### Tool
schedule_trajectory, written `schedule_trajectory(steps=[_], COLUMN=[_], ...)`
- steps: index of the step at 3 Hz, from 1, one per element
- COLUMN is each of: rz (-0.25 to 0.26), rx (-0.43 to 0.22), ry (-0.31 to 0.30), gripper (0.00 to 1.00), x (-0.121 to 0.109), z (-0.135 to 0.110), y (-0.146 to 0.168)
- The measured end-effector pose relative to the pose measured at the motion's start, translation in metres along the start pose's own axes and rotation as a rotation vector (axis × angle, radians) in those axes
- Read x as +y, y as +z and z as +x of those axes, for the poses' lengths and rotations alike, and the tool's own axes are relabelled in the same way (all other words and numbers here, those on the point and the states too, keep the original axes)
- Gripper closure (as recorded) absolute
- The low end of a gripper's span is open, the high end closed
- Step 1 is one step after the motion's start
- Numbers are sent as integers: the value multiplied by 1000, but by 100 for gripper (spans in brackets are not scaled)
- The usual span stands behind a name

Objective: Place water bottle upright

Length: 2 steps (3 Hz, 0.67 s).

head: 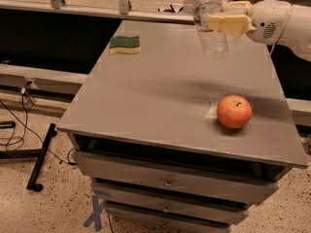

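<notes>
The water bottle (210,25) is a clear ribbed plastic bottle with a white cap at the top. It hangs nearly upright in the air above the far right part of the grey tabletop (160,86), cap up, its base clear of the surface. My gripper (217,21) comes in from the right on a white arm, and its tan fingers (224,24) are shut on the bottle around its upper body. The label band is mostly hidden behind the fingers.
A red-orange apple (234,111) sits on the table near the front right edge. A green and yellow sponge (124,44) lies at the far left. Drawers (167,181) are below the top. Cables and a black stand leg lie on the floor at left.
</notes>
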<state>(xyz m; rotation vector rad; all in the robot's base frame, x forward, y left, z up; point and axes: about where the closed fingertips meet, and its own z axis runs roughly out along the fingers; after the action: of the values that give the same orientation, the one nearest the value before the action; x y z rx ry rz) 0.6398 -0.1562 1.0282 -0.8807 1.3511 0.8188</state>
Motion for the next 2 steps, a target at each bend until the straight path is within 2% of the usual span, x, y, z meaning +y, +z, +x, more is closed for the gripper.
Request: schedule_trajectory(steps=[2], rz=[29], rx=[-151], ry=[25], gripper=[100], x=[-4], z=[-3], y=[-8])
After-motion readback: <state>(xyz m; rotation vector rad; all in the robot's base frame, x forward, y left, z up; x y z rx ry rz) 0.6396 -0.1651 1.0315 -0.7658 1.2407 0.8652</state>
